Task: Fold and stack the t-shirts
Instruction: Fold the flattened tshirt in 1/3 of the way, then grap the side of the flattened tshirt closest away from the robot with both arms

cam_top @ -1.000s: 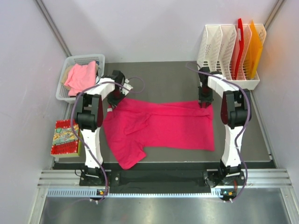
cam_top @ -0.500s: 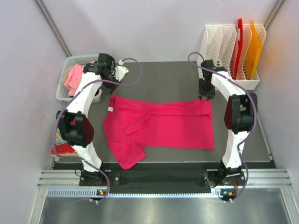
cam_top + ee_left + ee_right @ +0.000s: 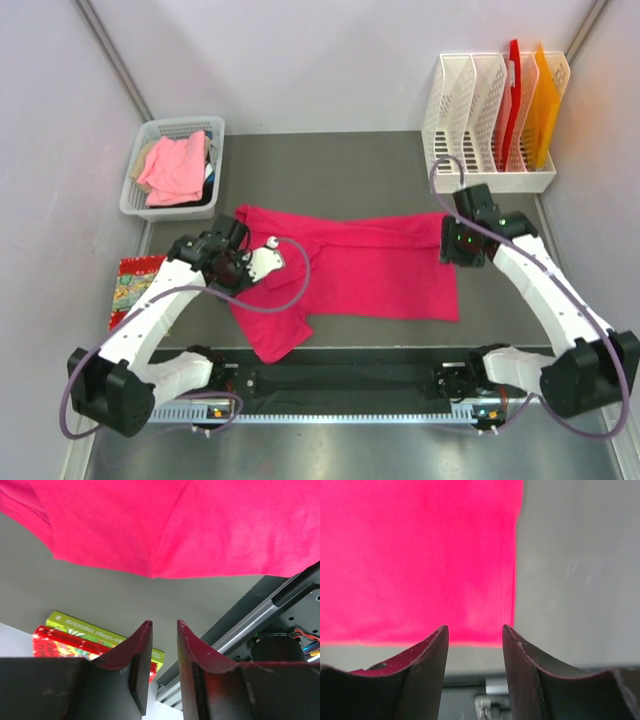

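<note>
left arm (image 3: pixel 150 322): extended, elbow high
left gripper (image 3: pixel 164 629): jaws narrowly apart
right arm (image 3: pixel 545 292): extended, angled inward
right gripper (image 3: pixel 475 630): jaws apart

Dark grey table (image 3: pixel 350 170), magenta t-shirt (image 3: pixel 380 270) laid flat across its middle, one sleeve spread toward the near edge, white basket (image 3: pixel 133 204) set at the far left corner, white file rack (image 3: pixel 455 100) placed at the far right, colourful books (image 3: pixel 130 295) stacked at the left edge.

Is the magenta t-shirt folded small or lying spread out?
Spread out: the magenta t-shirt lies wide and flat on the table, one sleeve sticking out toward the near edge.
</note>
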Controlling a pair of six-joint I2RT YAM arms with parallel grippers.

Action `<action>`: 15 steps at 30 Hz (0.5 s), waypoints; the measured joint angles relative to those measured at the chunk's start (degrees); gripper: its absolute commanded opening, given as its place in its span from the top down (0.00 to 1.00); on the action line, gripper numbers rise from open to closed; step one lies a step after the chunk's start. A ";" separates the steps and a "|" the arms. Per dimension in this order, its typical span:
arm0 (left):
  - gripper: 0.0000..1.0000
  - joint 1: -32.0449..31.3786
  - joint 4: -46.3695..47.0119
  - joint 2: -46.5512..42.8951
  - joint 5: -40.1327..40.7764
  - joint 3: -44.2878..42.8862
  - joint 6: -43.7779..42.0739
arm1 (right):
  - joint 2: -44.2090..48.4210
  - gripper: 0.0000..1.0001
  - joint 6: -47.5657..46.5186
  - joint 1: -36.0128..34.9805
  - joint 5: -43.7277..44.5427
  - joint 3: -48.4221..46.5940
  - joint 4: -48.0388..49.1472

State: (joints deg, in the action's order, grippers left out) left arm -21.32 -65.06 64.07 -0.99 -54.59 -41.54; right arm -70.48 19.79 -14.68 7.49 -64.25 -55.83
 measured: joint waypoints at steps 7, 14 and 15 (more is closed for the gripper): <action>0.66 -2.32 2.62 -0.37 -1.42 2.14 1.73 | 8.92 0.54 9.11 -8.87 -2.01 17.16 -2.14; 0.66 -9.18 6.01 5.11 -1.81 2.14 5.33 | 10.40 0.54 16.92 -13.33 -1.60 22.27 -2.47; 0.66 -10.01 6.14 5.77 -1.88 2.14 5.62 | 10.69 0.53 17.81 -13.33 -1.07 22.29 -2.64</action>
State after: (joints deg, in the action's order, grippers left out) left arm -31.33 -58.92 69.84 -2.87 -52.45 -35.92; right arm -59.79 37.60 -28.01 6.42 -41.95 -58.48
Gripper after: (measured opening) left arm 0.339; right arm 0.459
